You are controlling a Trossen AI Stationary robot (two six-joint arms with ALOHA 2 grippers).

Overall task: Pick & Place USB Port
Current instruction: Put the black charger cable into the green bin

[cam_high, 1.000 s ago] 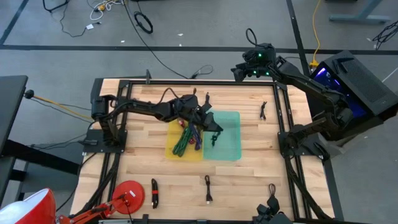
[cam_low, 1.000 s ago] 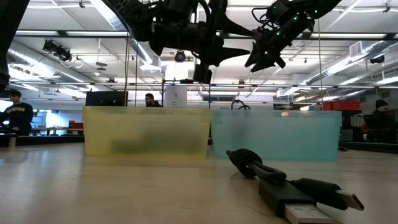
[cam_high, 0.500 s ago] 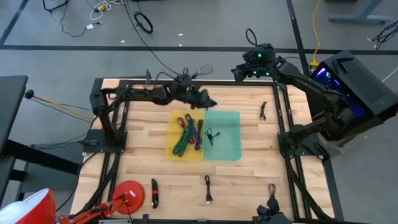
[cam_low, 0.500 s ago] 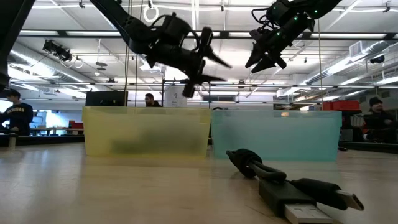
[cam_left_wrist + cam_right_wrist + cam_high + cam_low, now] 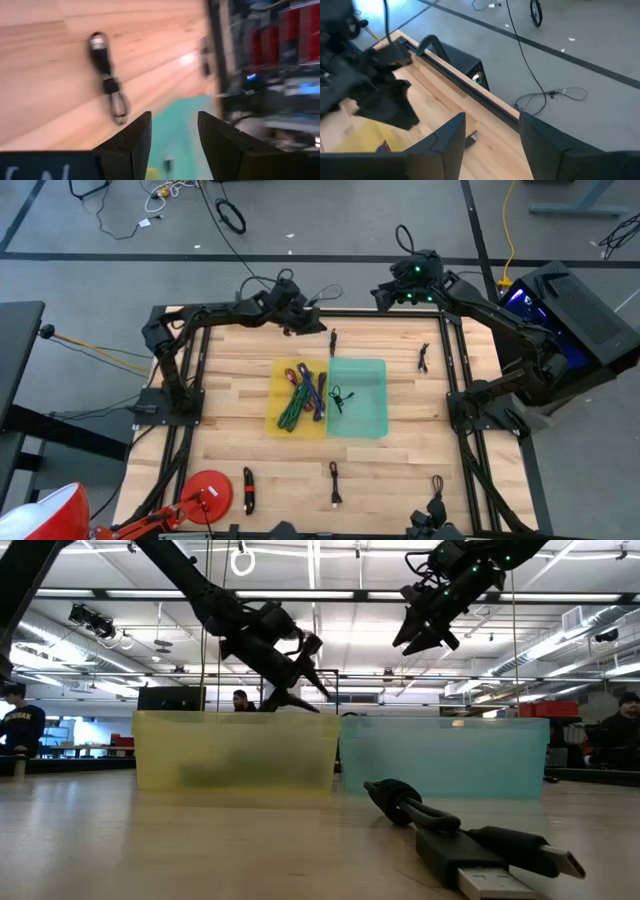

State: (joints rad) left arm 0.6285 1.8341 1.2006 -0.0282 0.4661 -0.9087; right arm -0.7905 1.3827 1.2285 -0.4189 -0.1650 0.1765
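Wooden desk (image 5: pixel 230 440) from above: the left tool (image 5: pixel 312 326) hovers near the far edge, open and empty, and a coiled USB cable (image 5: pixel 333 339) lies just beside it toward the right edge, long axis running far-to-near. The right tool (image 5: pixel 383 296) waits open, empty, past the far edge. In the left wrist view the cable (image 5: pixel 107 80) lies just ahead of the fingers (image 5: pixel 135 137).

The left gripper (image 5: pixel 173 134) is showing two dark fingers (image 5: pixel 136 137) standing apart with nothing between them. Beyond them a short black coiled cable (image 5: pixel 107 77) is lying on the pale wooden bench (image 5: pixel 50 55). A translucent teal plastic bin (image 5: pixel 182 131) is sitting just past the fingertips, with blurred equipment behind.
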